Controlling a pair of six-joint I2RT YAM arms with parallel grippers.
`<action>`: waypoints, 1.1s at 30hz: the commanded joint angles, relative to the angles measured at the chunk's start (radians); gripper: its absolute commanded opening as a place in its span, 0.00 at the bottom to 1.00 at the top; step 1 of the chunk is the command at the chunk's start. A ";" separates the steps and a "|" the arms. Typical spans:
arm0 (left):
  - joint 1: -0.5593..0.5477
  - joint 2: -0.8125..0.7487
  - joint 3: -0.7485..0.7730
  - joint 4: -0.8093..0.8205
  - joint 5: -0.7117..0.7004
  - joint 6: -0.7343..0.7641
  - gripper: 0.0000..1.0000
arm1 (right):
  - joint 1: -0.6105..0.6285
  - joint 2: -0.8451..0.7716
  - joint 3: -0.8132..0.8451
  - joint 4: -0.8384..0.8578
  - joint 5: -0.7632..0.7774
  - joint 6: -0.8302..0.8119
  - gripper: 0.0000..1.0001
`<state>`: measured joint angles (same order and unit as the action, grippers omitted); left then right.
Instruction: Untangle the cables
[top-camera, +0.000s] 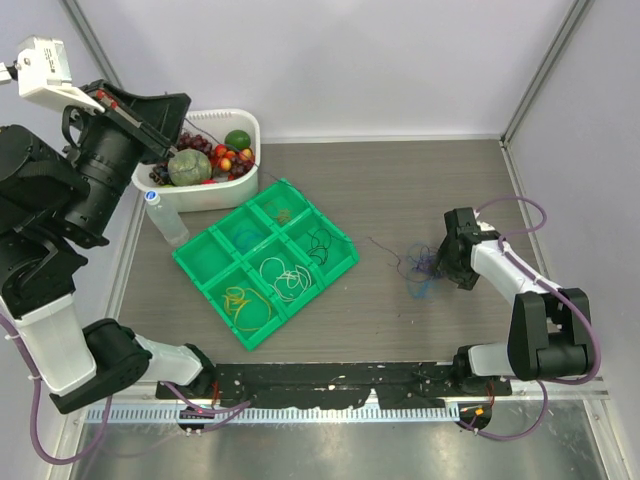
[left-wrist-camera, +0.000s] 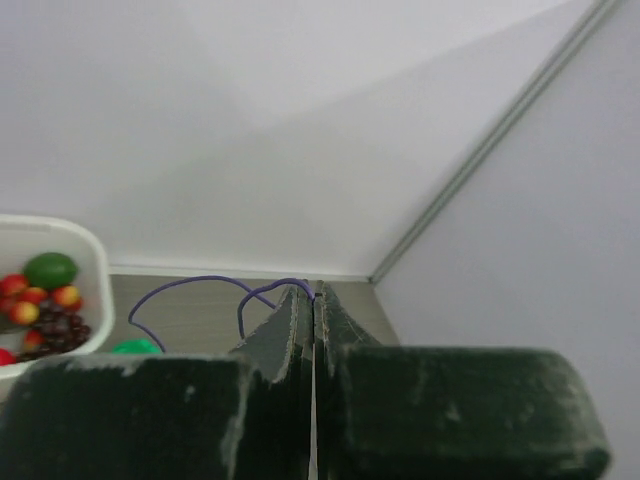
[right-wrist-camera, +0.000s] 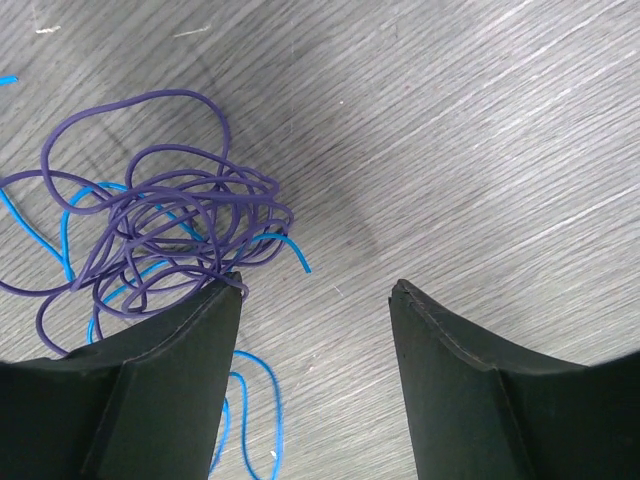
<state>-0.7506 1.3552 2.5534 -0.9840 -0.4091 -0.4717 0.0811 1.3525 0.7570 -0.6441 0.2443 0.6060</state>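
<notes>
Several compartments of the green tray (top-camera: 345, 262) at the centre of the table (top-camera: 420, 180) already hold one separated wire loop each: a yellow loop (top-camera: 240, 302), a white loop (top-camera: 290, 280), a dark loop (top-camera: 320, 245) and a small orange loop (top-camera: 283, 214) can be made out from the overhead view. The contents of the other cells are too faint to identify. This portion of the task reads as done. The tray sits between a white fruit basket (top-camera: 250, 185) at the back left and the unsorted work at the right. That work is the tangle (top-camera: 425, 266), lying on the bare table well apart from the tray. In the right wrist view it is a dense purple knot (right-wrist-camera: 170, 215) with a blue cable (right-wrist-camera: 290, 243) threaded through and under it. The right gripper (right-wrist-camera: 315, 285) is low over the table with its jaws spread wide and loose blue cable between them, not gripped. One finger is at the edge of the tangle and may be touching it; this cannot be confirmed. The left gripper (left-wrist-camera: 313, 290) is raised high near the back left corner, jaws pressed together on a single purple cable (left-wrist-camera: 190, 283) that loops out from the tips. As a judgement, the task is past halfway: the pinched cable is not yet deposited in a cell, and the purple and blue strands are not yet parted.
</notes>
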 joint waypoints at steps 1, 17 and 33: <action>0.002 0.013 0.048 -0.056 -0.238 0.168 0.00 | -0.004 0.019 0.012 0.000 0.039 0.023 0.65; 0.003 0.010 0.061 0.212 -0.416 0.281 0.00 | -0.039 0.091 0.031 0.027 -0.028 -0.040 0.65; -0.177 -0.085 -0.048 0.519 -0.516 0.384 0.00 | -0.106 0.093 0.111 -0.025 0.049 -0.064 0.62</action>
<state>-0.9020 1.2594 2.5431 -0.5438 -0.8654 -0.1589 -0.0246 1.4750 0.8509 -0.6552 0.2493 0.5549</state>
